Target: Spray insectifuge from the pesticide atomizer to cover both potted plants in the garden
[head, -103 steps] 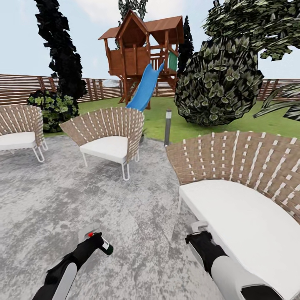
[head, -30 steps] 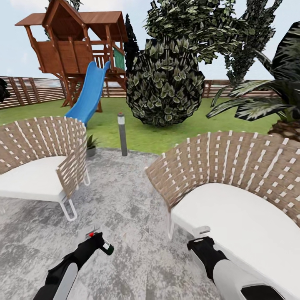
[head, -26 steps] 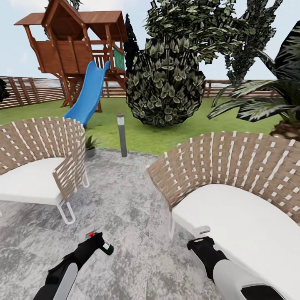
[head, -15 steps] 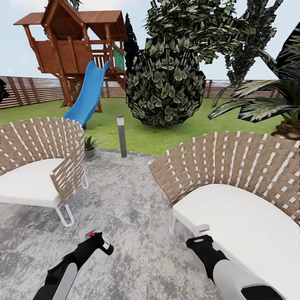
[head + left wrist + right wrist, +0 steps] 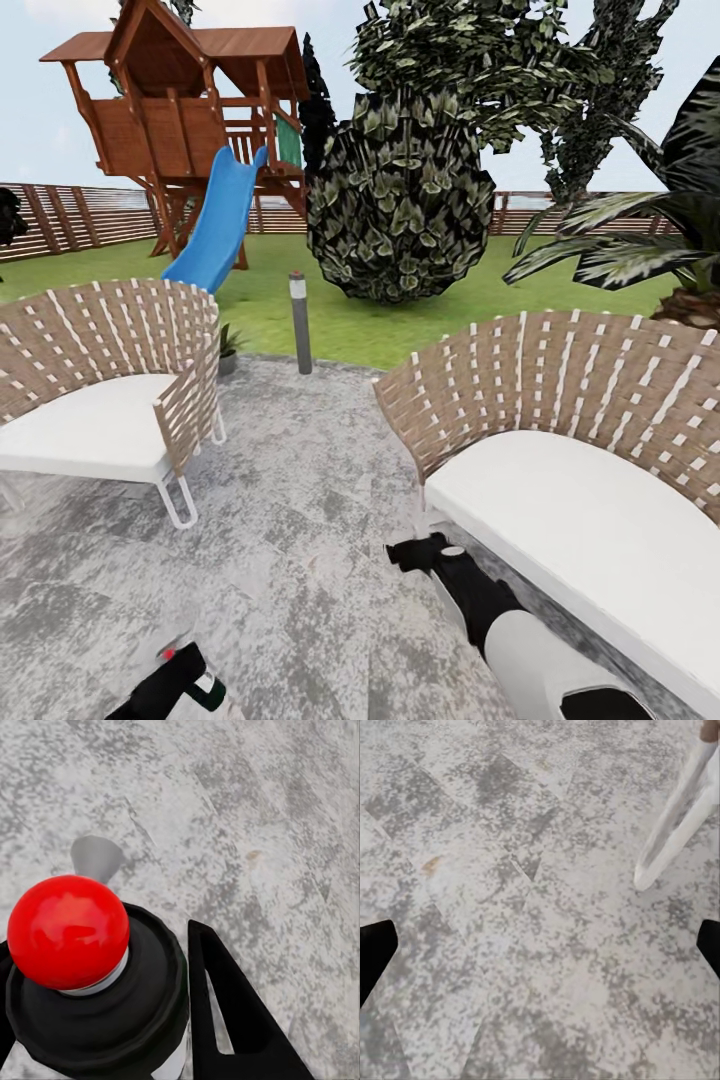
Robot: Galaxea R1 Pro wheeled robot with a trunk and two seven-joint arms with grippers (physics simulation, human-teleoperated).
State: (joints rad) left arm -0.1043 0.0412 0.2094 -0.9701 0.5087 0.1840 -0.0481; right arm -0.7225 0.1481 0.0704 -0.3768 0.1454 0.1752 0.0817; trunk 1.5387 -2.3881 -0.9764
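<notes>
Low over the paved patio (image 5: 300, 520), our left gripper (image 5: 172, 672) is clenched around the pesticide atomizer (image 5: 97, 982), while our right gripper (image 5: 418, 553) hangs with fingers spread, empty, beside a wicker seat (image 5: 560, 440).

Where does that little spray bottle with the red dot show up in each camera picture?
Head view: pesticide atomizer at the bottom left corner, over the paving.
Left wrist view: pesticide atomizer close up, red dot towards the camera, paving behind.
Right wrist view: paving and a white chair leg.
Shared landmark: the mottled grey paving.
</notes>
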